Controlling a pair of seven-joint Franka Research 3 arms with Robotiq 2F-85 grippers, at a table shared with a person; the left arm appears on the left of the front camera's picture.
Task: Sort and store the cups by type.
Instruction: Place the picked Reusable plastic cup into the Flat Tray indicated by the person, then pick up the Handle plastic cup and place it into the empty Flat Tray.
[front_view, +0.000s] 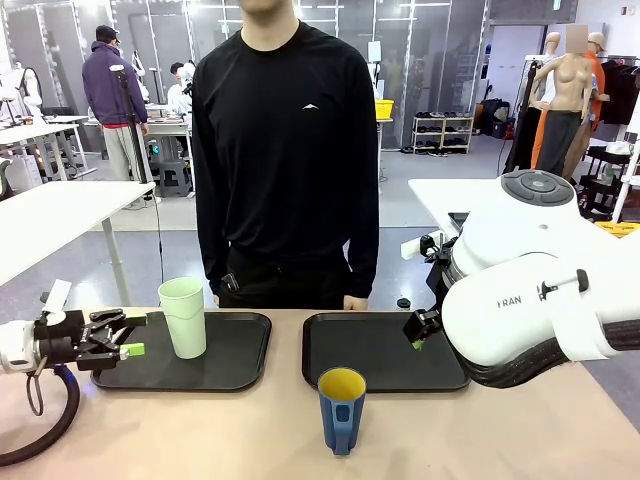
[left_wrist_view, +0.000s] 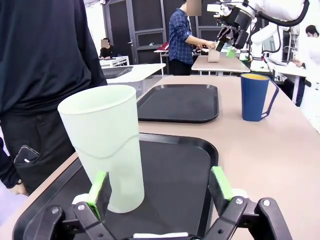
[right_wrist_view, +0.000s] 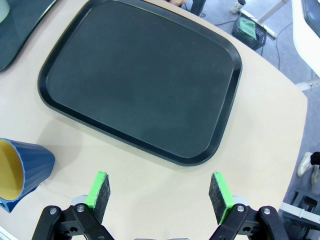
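Gaping wide, left end effector (left_wrist_view: 161, 182), right end effector (right_wrist_view: 160, 184) grip neither mint tumbler (front_view: 183, 318) nor navy-and-yellow cup (front_view: 341, 408).

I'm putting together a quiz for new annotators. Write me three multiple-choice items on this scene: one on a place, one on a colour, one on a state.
1. Where does the mint-green tumbler stand?
A. on the left tray
B. on a shelf
C. on the floor

2. What colour is the inside of the blue cup?
A. white
B. yellow
C. red

3. How do the jaws of the right gripper stand?
A. shut tight, empty
B. open, holding nothing
C. shut on a cloth

Answers:
1 A: its base rests upright on the black tray, near the left gripper.
2 B: yellow shows inside its rim in the front view.
3 B: its green pads stand wide apart above the table, with nothing held between them.
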